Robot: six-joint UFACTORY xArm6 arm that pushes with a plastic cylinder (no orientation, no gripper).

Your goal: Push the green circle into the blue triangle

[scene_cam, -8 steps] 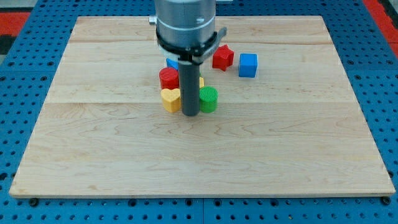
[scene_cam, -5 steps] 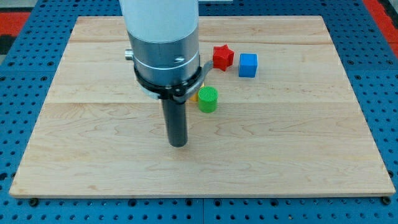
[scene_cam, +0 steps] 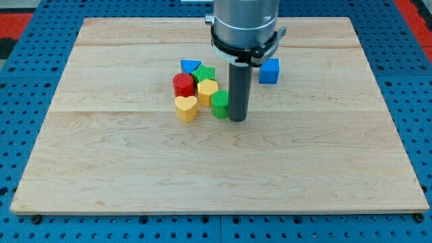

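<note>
The green circle (scene_cam: 219,104) stands near the middle of the board, touching a yellow block (scene_cam: 206,90) on its upper left. The blue triangle (scene_cam: 190,67) lies further up and to the left, at the top of the cluster, next to a green star (scene_cam: 205,73). My tip (scene_cam: 237,119) rests on the board right against the green circle's right side. The rod hides part of the circle's right edge.
A red cylinder (scene_cam: 183,85) and a yellow heart (scene_cam: 185,107) sit on the cluster's left side. A blue cube (scene_cam: 269,71) stands to the rod's right. The arm's body hides the area above the cube's left, where a red star stood earlier.
My tip has swung from the lower left of the cluster round to the green circle's right side. The circle has shifted slightly left, against the yellow block.
</note>
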